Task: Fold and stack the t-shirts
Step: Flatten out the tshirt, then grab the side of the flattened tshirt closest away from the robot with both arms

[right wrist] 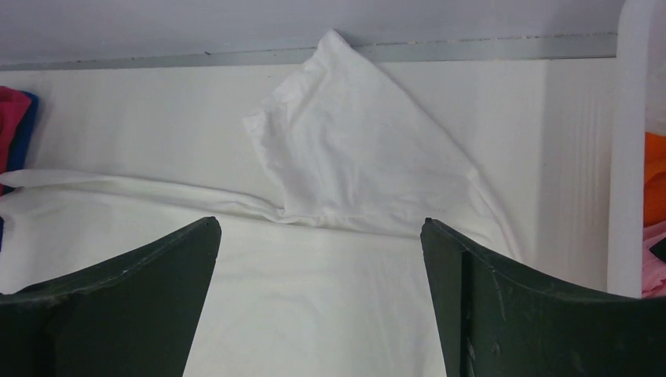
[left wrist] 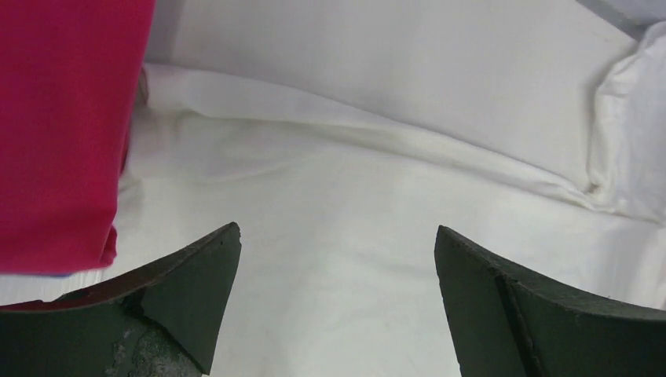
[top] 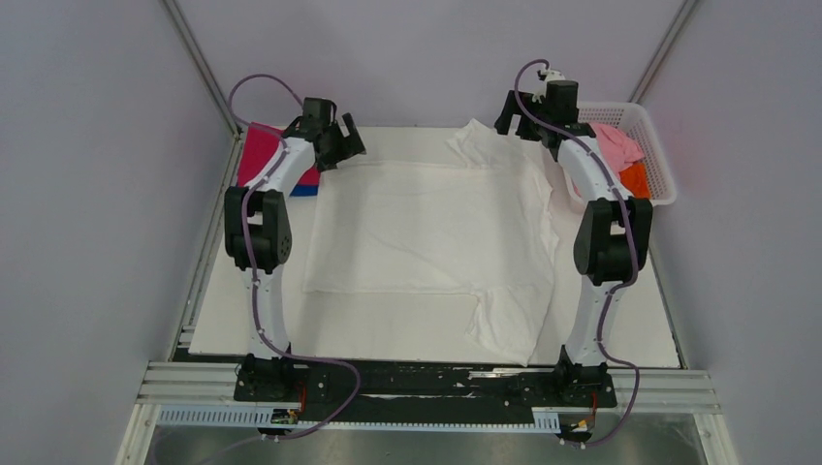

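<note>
A white t-shirt [top: 431, 228] lies spread on the table, plain side up, one sleeve bunched at the far right [top: 480, 140] and one hanging toward the near edge [top: 509, 325]. It fills the left wrist view [left wrist: 338, 196] and the right wrist view [right wrist: 345, 157]. My left gripper [top: 344, 145] is open and empty over its far left corner. My right gripper [top: 523, 121] is open and empty over its far right corner. A folded magenta tee [top: 267, 155] lies on a blue one [top: 305, 189] at the far left; the magenta tee shows in the left wrist view [left wrist: 63, 133].
A white lattice basket [top: 659, 165] at the far right holds a pale pink tee [top: 617, 145] and an orange tee [top: 635, 179]. Its white wall [right wrist: 628, 157] stands close right of my right gripper. Grey walls close in the table on three sides.
</note>
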Robot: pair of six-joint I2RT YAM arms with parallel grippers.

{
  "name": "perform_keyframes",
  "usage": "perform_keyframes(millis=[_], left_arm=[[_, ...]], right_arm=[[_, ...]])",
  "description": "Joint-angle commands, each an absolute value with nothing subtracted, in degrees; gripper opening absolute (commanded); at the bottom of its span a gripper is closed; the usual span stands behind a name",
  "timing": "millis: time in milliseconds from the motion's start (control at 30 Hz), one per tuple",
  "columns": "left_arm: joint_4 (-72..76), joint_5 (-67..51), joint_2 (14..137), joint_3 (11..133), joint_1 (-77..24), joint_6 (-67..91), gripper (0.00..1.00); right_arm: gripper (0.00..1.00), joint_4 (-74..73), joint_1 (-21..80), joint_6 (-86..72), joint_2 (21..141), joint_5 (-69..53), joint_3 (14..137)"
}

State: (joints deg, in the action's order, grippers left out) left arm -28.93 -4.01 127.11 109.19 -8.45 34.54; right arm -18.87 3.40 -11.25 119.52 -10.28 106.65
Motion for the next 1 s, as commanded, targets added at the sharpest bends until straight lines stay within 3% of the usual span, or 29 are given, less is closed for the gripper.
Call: perform_keyframes(millis=[0, 167, 367, 500, 800, 967], left_arm=[[-27.48, -5.36, 114.91, 104.08, -9.57, 32.12, 1.00], [-28.58, -1.53, 100.00, 89.05, -11.35, 34.02, 1.00], [-26.87, 5.97, 80.61, 59.08, -12.83, 41.38, 1.00], [-31.36, 7.39, 71.44, 48.40, -12.83, 47.72, 1.00], [-39.77, 16.31, 60.74, 37.00, -12.74, 61.69, 0.99], [-37.03, 16.80, 61.63, 33.55, -12.74, 66.86, 0.92]], right_arm=[[1.00, -14.43, 4.70, -11.21, 112.10, -12.59, 102.41], [1.00, -13.53, 5.19, -15.72, 101.70, -8.82, 90.28], [1.00, -10.32, 5.18, -22.51, 83.94, -2.62, 66.82], [1.00, -9.81, 4.97, -26.94, 74.81, 2.60, 55.50], [1.00, -8.89, 5.00, -27.09, 70.98, -1.64, 51.33], [1.00, -8.88, 4.97, -26.97, 72.12, -2.14, 51.32]])
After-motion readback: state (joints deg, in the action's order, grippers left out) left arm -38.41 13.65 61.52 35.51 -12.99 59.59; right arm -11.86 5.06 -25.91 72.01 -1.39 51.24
